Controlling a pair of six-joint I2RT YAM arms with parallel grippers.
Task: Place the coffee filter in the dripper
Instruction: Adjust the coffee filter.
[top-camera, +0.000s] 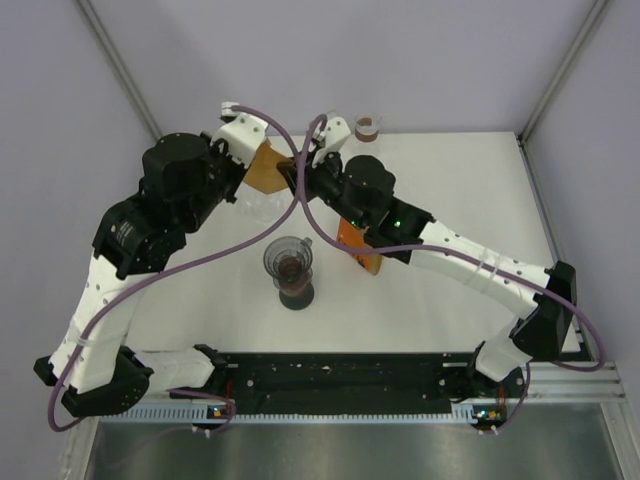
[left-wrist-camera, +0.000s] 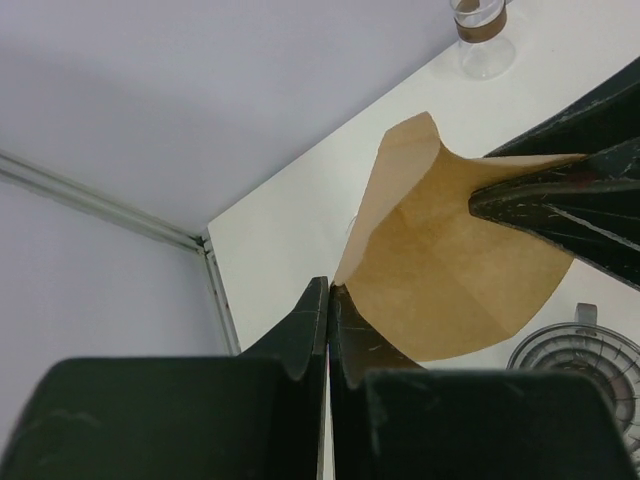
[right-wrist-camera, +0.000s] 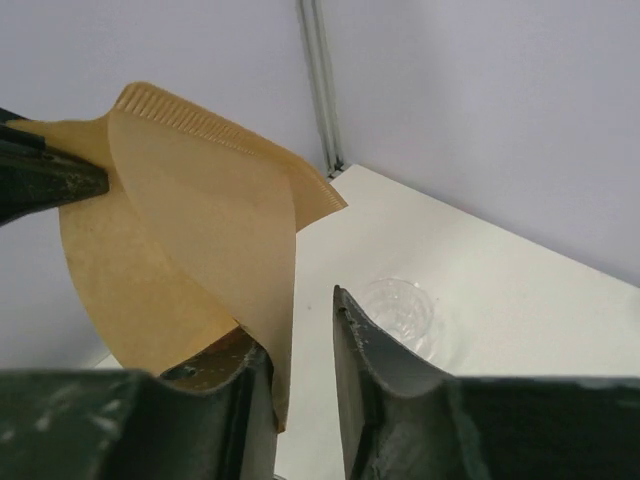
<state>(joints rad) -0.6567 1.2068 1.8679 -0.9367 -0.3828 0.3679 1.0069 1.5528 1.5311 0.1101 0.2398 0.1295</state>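
One coffee filter (right-wrist-camera: 190, 230), brown paper, cone-shaped, with a crimped seam along its upper edge, held in the air. Its left corner is pinched in the dark tip of the left gripper (right-wrist-camera: 45, 150); its lower edge hangs in the gap between the parted fingers of the right gripper (right-wrist-camera: 300, 335), close against the finger (right-wrist-camera: 225, 385) nearer the picture's left. Behind it are a white table (right-wrist-camera: 500, 300) bearing a clear glass vessel (right-wrist-camera: 400, 310), a pale wall (right-wrist-camera: 500, 100) and a metal corner post (right-wrist-camera: 320, 80).

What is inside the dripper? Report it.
No filter: the dripper shows only something dark through its clear bottom. The coffee filter is pinched by the left end effector. The dripper is uncovered.
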